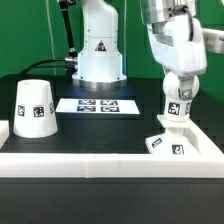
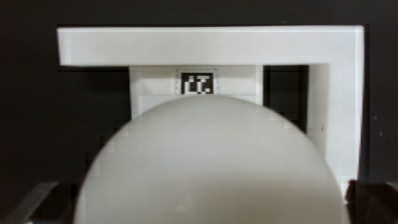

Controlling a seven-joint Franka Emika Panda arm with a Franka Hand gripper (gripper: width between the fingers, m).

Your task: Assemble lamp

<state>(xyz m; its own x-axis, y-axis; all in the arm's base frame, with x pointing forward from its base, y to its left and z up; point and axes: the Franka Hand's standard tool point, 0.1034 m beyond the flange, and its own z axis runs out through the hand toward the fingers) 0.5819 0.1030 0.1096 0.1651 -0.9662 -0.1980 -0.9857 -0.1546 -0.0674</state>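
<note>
My gripper is open around the white ball-shaped bulb, which stands upright on the small square base. The base lies at the exterior view's front right, in the corner of the white border rail. In the wrist view the bulb fills the lower half between my dark fingers. The base with its tag shows past the bulb, set against the rail corner. The tapered shade stands on the table at the exterior view's left, far from my gripper.
The marker board lies flat at the middle back. The border rail runs along the front and turns at the right corner. The arm's white pedestal stands behind the marker board.
</note>
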